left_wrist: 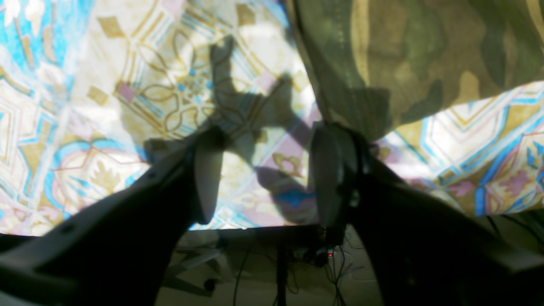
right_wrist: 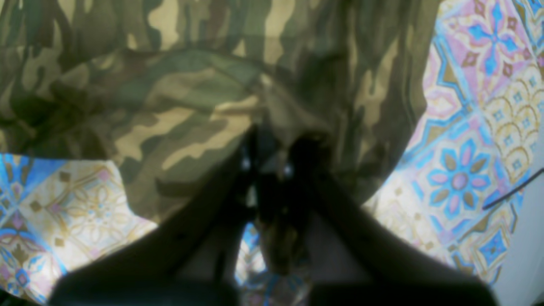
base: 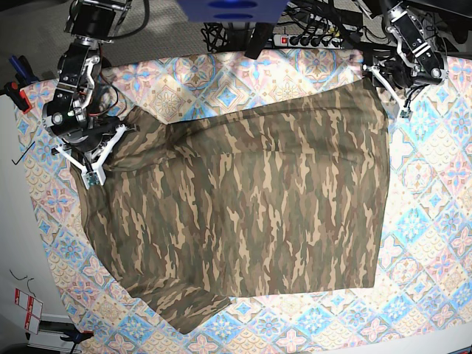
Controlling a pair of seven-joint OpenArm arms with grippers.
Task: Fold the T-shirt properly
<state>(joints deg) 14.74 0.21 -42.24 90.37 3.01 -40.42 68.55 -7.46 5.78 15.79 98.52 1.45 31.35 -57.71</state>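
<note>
The left gripper (left_wrist: 263, 170) stands open in the left wrist view, its two dark fingers well apart with nothing between them. The right-hand finger (left_wrist: 329, 170) touches a hanging edge of the T-shirt (left_wrist: 408, 63), which fills the upper right of this view. Under it lies the patterned cloth (left_wrist: 127, 85), with the gripper's shadow falling across the tiles.

In the right wrist view, the right gripper (right_wrist: 272, 170) is closed on a bunch of the T-shirt (right_wrist: 170, 106), the fabric gathered between the fingertips. The shirt covers most of this view, with the cloth (right_wrist: 476, 127) showing at the right and lower left.

In the base view, the T-shirt (base: 251, 192) lies spread over the middle of the cloth (base: 428, 243). The right gripper (base: 96, 158) pinches its left edge. The left gripper (base: 391, 81) sits at the shirt's top right corner.
</note>
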